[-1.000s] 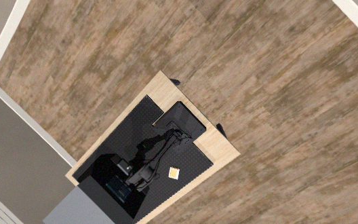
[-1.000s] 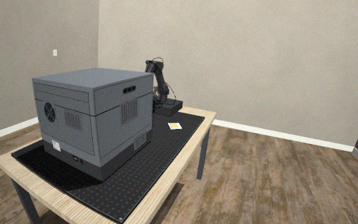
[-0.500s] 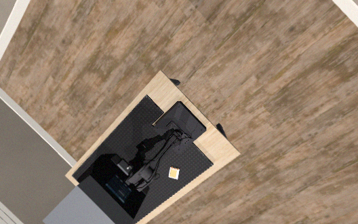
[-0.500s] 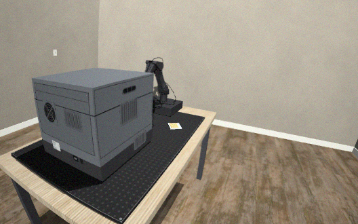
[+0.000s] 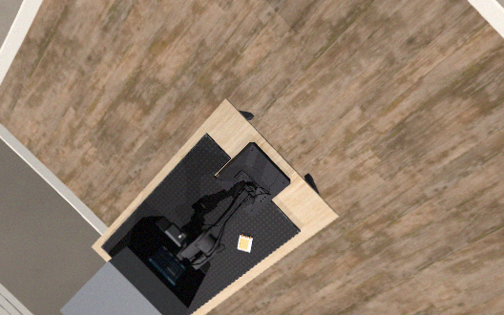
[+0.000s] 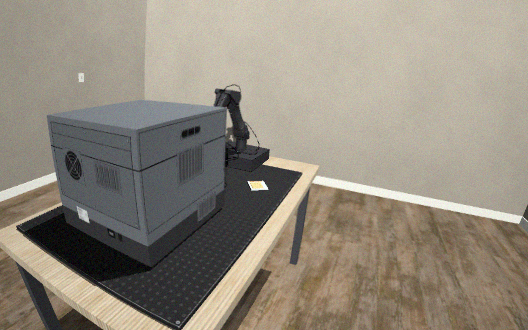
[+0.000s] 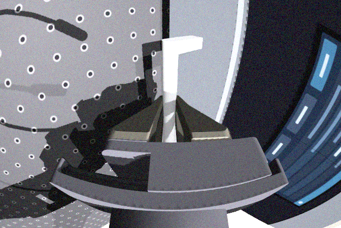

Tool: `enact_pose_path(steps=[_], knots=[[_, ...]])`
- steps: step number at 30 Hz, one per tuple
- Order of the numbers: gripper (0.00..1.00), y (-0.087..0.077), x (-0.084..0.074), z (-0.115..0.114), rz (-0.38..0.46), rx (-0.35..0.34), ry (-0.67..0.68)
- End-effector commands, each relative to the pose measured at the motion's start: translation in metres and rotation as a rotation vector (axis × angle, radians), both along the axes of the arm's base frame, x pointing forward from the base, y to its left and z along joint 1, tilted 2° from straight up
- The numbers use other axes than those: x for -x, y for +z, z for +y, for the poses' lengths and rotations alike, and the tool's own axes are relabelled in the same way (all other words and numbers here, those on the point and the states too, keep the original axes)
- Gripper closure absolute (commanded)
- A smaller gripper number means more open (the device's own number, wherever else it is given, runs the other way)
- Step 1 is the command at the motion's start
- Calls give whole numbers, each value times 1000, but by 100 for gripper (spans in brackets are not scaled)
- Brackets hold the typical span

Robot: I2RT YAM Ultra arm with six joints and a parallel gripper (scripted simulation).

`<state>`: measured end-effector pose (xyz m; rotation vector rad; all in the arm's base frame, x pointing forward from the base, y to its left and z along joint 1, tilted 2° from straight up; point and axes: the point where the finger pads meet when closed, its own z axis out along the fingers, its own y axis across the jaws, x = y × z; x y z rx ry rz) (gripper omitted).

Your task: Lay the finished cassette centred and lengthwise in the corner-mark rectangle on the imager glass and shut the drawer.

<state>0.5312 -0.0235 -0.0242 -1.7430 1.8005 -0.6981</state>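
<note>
The grey gel imager IM point(image 6: 136, 170) point(image 5: 165, 268) stands on the black mat, and its drawer is shut, or nearly so. In the wrist view my gripper point(image 7: 169, 100) is shut on a white L-shaped bar point(image 7: 173, 63), which looks like the drawer's handle, in front of a pale grey panel with a white edge. A blue screen with pale bands point(image 7: 311, 126) shines on the imager's dark front at the right. It also shows as a blue patch from above. In the exterior view the imager hides my gripper.
A small yellow and white cassette point(image 5: 244, 242) point(image 6: 257, 185) lies flat on the mat, apart from the arm and the drawer. The arm's base point(image 5: 254, 174) sits at the table's far end. The mat is perforated, and the table edges are close on both sides.
</note>
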Motion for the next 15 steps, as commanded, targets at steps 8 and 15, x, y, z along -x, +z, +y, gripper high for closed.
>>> enact_pose_path(steps=[8, 15], knots=[[100, 7, 8, 3, 3, -10, -4], [100, 7, 12, 3, 3, -10, -4]])
